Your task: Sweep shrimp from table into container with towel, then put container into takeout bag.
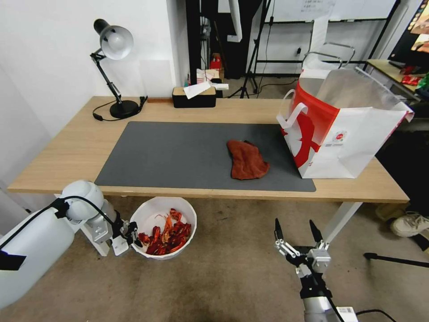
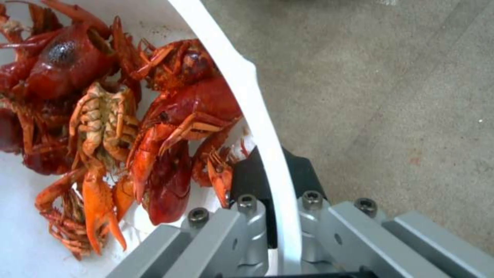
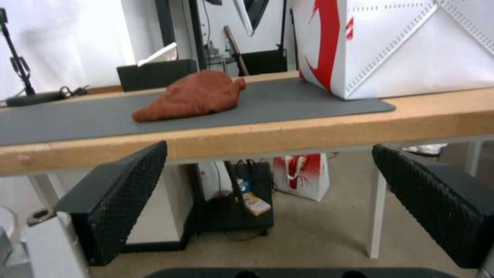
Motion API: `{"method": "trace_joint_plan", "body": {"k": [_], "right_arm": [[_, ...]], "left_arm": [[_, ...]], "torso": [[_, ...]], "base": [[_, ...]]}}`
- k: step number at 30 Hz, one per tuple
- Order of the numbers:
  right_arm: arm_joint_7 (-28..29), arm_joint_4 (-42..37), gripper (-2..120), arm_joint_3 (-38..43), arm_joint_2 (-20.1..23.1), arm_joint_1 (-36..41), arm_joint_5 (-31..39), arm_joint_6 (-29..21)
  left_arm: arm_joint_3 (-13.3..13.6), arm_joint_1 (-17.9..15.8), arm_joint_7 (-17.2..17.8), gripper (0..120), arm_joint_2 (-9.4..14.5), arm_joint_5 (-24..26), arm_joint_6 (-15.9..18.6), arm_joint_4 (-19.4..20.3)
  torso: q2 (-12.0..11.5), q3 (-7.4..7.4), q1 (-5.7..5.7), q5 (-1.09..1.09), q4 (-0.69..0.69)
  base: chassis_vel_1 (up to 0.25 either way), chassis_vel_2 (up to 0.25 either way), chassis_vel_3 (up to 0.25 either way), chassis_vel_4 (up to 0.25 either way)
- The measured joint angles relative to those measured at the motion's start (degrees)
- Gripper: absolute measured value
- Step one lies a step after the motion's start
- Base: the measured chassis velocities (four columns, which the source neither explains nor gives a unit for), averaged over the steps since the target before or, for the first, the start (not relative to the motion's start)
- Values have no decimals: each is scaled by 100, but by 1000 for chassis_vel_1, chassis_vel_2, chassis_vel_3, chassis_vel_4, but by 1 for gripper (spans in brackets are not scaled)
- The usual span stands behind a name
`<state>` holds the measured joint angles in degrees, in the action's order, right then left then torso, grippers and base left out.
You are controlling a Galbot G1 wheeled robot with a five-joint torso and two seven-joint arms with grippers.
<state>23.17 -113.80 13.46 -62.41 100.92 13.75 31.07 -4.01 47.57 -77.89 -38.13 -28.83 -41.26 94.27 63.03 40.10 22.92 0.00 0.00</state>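
Note:
The white container hangs below the table's front edge, over the floor, with the glossy red shrimp piled inside. My left gripper is shut on the container's rim, one finger inside the wall and one outside; the shrimp lie right beside it. The rust-red towel lies loose on the dark mat, also seen as the towel from below the table edge. The takeout bag stands open at the table's right end. My right gripper hangs open below the table front, its pads empty.
A desk lamp and a black tissue box stand at the back of the table. A white table leg rises just right of my right gripper. Another red-and-white bag and a dark stand sit on the floor under the table.

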Motion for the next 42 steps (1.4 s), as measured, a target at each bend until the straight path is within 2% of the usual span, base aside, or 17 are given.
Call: {"method": "trace_joint_plan", "body": {"k": [6,12,13,14,16,17,20,23,27,28,32,33,34,36,37,41,42], "right_arm": [[9,177,100,-76,23,-172,-86,-62],[5,182,100,-161,92,-259,-85,-141],[-39,182,100,-171,105,-257,-80,-141],[-39,182,100,-171,105,-257,-80,-141],[-85,183,100,-171,136,-249,-75,-141],[-115,188,100,-160,161,-244,-74,-141],[-126,190,100,-147,176,-245,-72,-140],[-146,205,100,-146,183,-252,-71,-139],[-147,208,100,-148,182,-260,-73,-141],[-146,194,100,-145,208,-262,-73,-160],[-141,158,100,-113,236,-242,-73,-168],[-137,143,100,-84,231,-239,-70,-169],[-137,143,100,-84,231,-239,-70,-169],[-129,135,100,-25,201,-272,-58,-169],[-129,135,100,-25,201,-272,-58,-169],[-127,123,100,-55,174,-269,-73,-169],[-127,123,100,-55,174,-269,-73,-169]], "left_arm": [[-131,340,113,0,144,-35,-36,256],[-441,1033,274,0,284,-142,-85,822],[-617,1285,345,0,339,-161,-87,978],[-617,1285,345,0,339,-161,-87,978],[-901,1581,411,0,380,-172,-88,1146],[-1205,1853,458,0,390,-171,-122,1291],[-1407,2022,490,0,404,-170,-164,1396],[-1934,2552,532,0,531,-85,-190,1809],[-2165,2729,528,0,644,40,-76,2001],[-2454,2858,479,0,837,262,71,2213],[-2902,2976,395,0,1130,603,202,2536],[-3101,2944,345,0,1362,1077,394,2714],[-3101,2944,345,0,1362,1077,394,2714],[-3089,2558,379,0,1664,1568,684,2840],[-3089,2558,379,0,1664,1568,684,2840],[-2807,1853,781,0,2207,2066,1131,2773],[-2807,1853,781,0,2207,2066,1131,2773]], "torso": [[-1,0,1,0,0],[-1,0,0,-1,0],[-2,0,0,0,-1],[-2,0,0,0,-1],[-1,0,0,0,0],[-1,0,0,0,0],[-1,0,0,-2,0],[-1,0,0,-1,0],[-1,0,0,0,0],[-1,1,0,0,0],[-1,0,0,0,-1],[-1,0,0,0,0],[-1,0,0,0,0],[-1,0,0,0,0],[-1,0,0,0,0],[-1,1,0,2,-2],[-1,1,0,2,-2]], "base": [[0,0,0,0],[0,0,0,0],[0,0,0,0],[0,0,0,0],[0,0,0,0],[0,0,0,0],[0,0,0,0],[0,0,0,0],[0,0,0,0],[0,0,0,0],[0,0,0,0],[0,0,0,0],[0,0,0,0],[0,0,0,0],[0,0,0,0],[0,0,0,0],[0,0,0,0]]}}
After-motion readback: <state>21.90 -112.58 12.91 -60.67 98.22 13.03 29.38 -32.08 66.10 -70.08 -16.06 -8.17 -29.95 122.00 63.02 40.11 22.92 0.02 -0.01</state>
